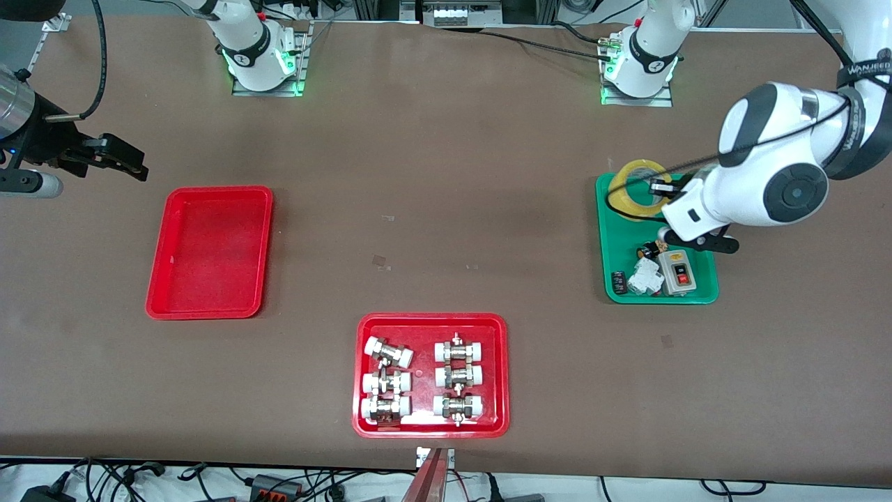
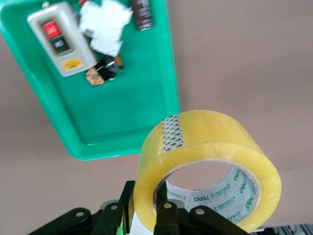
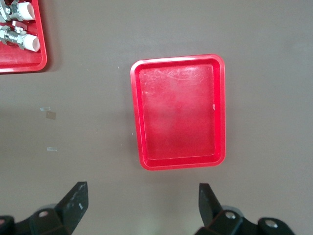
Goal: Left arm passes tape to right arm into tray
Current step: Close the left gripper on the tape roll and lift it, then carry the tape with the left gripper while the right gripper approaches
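The yellow tape (image 1: pixel 635 187) is held roughly flat in my left gripper (image 1: pixel 658 187) over the end of the green tray (image 1: pixel 620 244) that is farther from the front camera. In the left wrist view my left gripper (image 2: pixel 146 201) is shut on the tape (image 2: pixel 210 147), with one finger inside the pale core and one outside. My right gripper (image 1: pixel 129 164) is open and empty, up in the air at the right arm's end of the table, beside the plain red tray (image 1: pixel 209 251). The right wrist view shows this gripper (image 3: pixel 142 193) open above the table, with the empty tray (image 3: pixel 181 112) ahead of it.
The green tray (image 2: pixel 122 107) holds a grey switch box (image 1: pixel 677 270), white parts (image 1: pixel 644 277) and small dark pieces. A wider red tray (image 1: pixel 432 318) of white-capped metal fittings sits near the front camera; its corner shows in the right wrist view (image 3: pixel 41 54).
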